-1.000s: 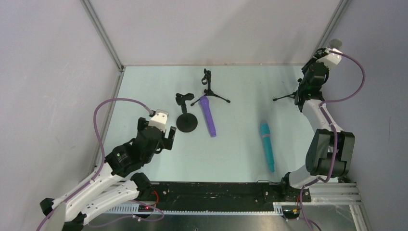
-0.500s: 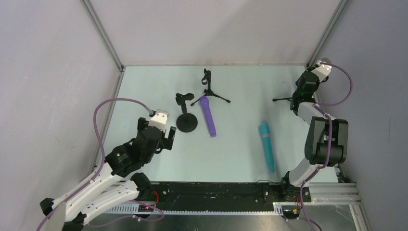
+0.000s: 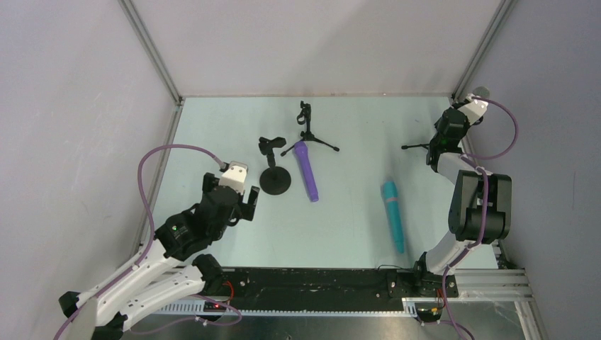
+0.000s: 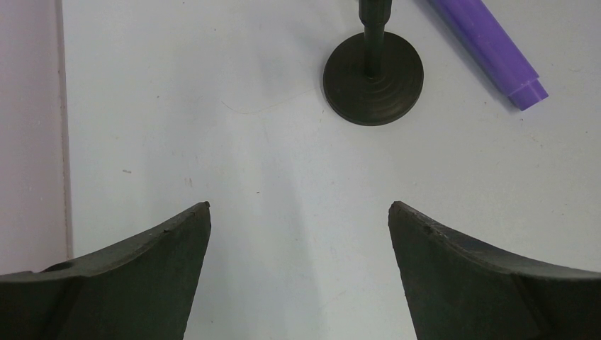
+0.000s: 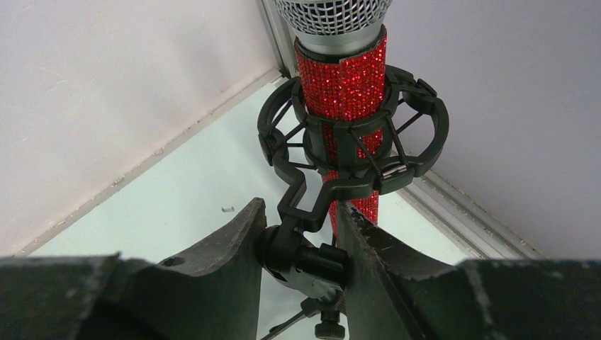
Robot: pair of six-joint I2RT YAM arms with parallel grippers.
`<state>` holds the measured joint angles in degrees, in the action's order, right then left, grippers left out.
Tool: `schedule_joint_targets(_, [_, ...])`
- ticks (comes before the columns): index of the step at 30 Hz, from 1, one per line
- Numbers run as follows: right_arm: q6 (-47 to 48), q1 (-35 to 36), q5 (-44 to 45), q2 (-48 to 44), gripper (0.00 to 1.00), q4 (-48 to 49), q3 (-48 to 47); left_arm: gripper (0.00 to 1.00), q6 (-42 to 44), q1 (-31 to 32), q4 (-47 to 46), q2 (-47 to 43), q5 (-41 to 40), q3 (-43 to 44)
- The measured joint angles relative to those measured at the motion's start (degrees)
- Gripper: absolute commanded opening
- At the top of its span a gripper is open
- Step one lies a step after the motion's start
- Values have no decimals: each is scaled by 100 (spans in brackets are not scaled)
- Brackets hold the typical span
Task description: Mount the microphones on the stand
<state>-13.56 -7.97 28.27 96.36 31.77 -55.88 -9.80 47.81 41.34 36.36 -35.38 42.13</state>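
A pale green tabletop (image 3: pixel 368 120) fills the workspace. At its far right corner stands a black tripod stand with a ring-shaped shock mount (image 5: pixel 354 183), and the glittery red microphone with a silver mesh head (image 5: pixel 340 78) sits upright in that ring. The right gripper (image 5: pixel 299 207) is clenched just under the ring, on the stand's black swivel joint; whether it also pinches the red handle I cannot tell. The left gripper (image 4: pixel 299 209) hovers near the left edge with its jaws spread wide, nothing between them. The all-teal stick microphone (image 3: pixel 393 216) lies flat right of centre. The all-purple stick microphone (image 3: pixel 307 170) lies beside a black round-base stand (image 3: pixel 275 180), its head near a second black tripod stand (image 3: pixel 308 131) — both clips empty.
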Motion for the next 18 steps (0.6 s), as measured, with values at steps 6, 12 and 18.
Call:
schedule_joint_targets(6, [-175,9,-28,-2,76,-105,0,98,0,0,0,0,2,0])
schedule_joint_targets(12, [-304,116,-101,-4,98,-529,79,98,0,0,0,0,2,0])
schedule_joint_targets(18, [-588,205,-291,-251,100,-1014,90,98,0,0,0,0,2,0])
